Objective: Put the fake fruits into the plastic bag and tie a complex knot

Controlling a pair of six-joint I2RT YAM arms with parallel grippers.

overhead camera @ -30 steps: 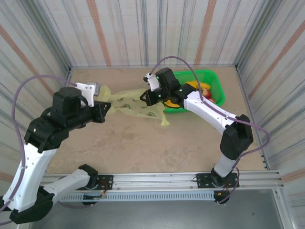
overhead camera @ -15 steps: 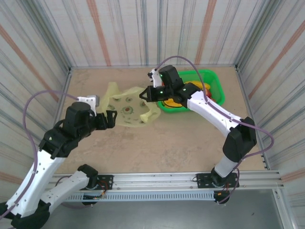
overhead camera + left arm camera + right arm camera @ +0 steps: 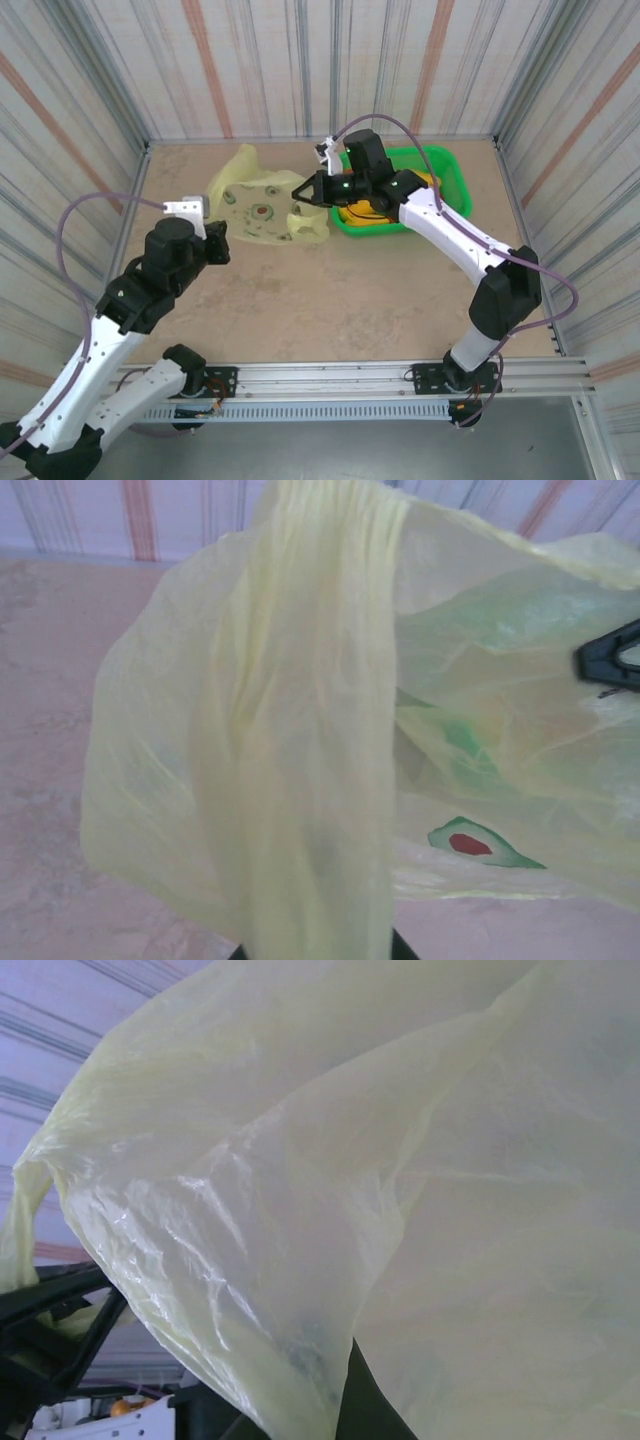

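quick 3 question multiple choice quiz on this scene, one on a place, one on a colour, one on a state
1. Where are the fake fruits?
A. inside the bag
B. in the green basket
C. scattered by the left arm's base

2. What colour is the plastic bag?
A. pale yellow-green
B. blue
C. black

3. What state is the bag in?
A. knotted shut
B. lying flat under the basket
C. untied, held up off the table

Answers:
1 B, yellow and orange pieces sit inside the basket's green walls.
2 A, both wrist views show thin, translucent yellow-green film.
3 C, it hangs between the left gripper and right gripper, and the left wrist view shows bare table beneath it and no knot.
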